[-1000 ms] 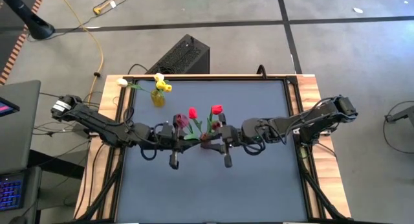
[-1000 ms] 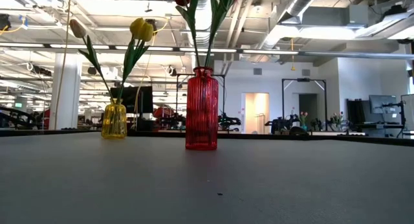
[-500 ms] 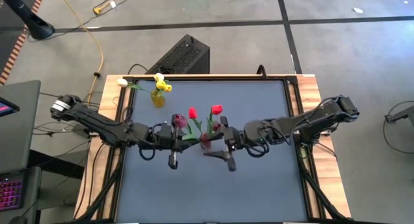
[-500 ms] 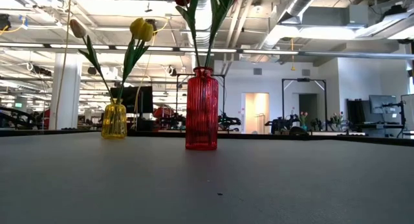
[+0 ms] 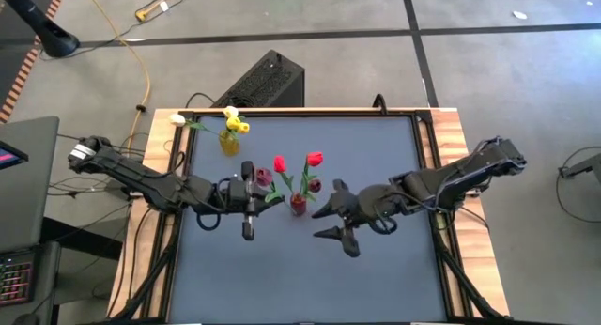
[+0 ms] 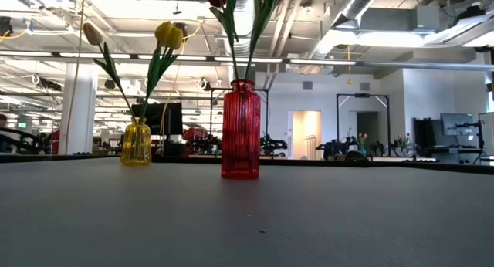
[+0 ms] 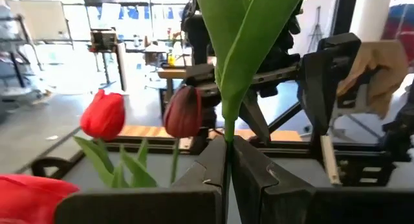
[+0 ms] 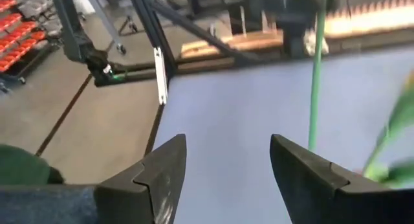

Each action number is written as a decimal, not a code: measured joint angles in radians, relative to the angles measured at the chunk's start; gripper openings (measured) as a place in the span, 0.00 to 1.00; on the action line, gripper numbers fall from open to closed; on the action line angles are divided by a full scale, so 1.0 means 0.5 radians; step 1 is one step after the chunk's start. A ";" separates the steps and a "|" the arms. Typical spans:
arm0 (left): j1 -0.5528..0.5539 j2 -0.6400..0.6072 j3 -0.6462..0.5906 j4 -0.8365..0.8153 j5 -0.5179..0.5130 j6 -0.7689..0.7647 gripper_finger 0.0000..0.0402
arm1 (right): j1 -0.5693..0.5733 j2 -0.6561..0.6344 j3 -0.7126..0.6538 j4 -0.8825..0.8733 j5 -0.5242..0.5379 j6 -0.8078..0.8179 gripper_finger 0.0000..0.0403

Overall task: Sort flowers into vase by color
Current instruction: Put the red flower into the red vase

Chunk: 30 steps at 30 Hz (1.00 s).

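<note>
left hand (image 5: 248, 233): clamped on a tulip stem (image 7: 226, 130), just left of the red vase (image 5: 298, 205)
right hand (image 5: 335, 222): fingers apart, empty, just right of that vase
flowers (image 5: 279, 163): red ones in the red vase; yellow vase (image 5: 228, 142) beyond the left hand

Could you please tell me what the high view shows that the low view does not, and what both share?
Only the high view shows the arms: the left end effector shut beside the red flowers, the right end effector open and apart from them. Only the low view shows the vases' ribbed sides and the room behind. Both share the red vase and yellow vase.
</note>
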 joint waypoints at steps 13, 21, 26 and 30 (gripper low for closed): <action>0.132 0.019 0.000 -0.031 -0.047 0.109 0.00 | 0.076 -0.030 0.000 -0.190 0.023 0.226 0.62; 0.231 0.020 0.000 -0.087 0.006 0.114 0.00 | 0.076 -0.030 0.000 -0.193 0.062 0.228 0.62; 0.254 0.019 0.000 -0.088 0.095 0.100 0.00 | 0.076 -0.030 0.000 -0.194 0.062 0.227 0.62; 0.255 0.019 0.000 -0.110 0.094 0.103 0.00 | 0.064 -0.030 0.000 -0.195 0.062 0.225 0.62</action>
